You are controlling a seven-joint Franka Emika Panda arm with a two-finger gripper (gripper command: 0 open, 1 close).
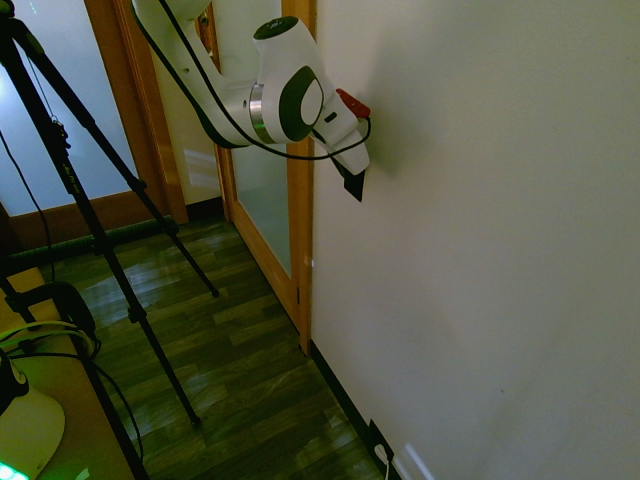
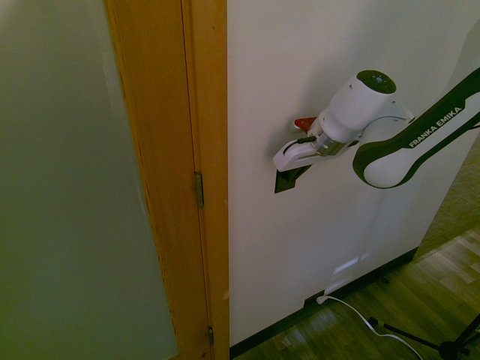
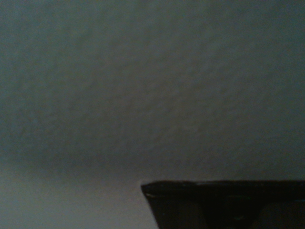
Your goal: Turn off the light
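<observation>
end effector [image 1: 350, 183] is at the wall [image 1: 480, 260], fingers together, can't make out a gap between them from outside. no object seen in its grip

task's thing: switch [image 2: 285, 180], not seen in any view. the end effector is at the wall, just right of the door frame [image 2: 206, 180] in the second exterior view, well above the baseboard [image 2: 364, 281]. can't tell if the tips touch the switch. can't read the rocker position or whether the light is on or off; no lamp in view

arm [image 2: 420, 142] comes in from the right in the second exterior view, from the upper left in the first. hand is tilted, pointing down and in toward the wall. red part [image 1: 352, 102] on the wrist, between hand and wall. soft shadow on the wall around it

wrist view: mostly blurry textured wall, darker over most of it, with a paler band. a black piece with a straight edge and a slanted side shows at the picture's border

outlet [image 2: 313, 298] is low at the baseboard, white plug [image 2: 322, 299] in it, well apart from the end effector. wood-look floor [image 1: 230, 330] below, frosted glass door [image 2: 67, 187] beside the frame, wooden surface [image 1: 75, 420] at lower left in the first exterior view
</observation>
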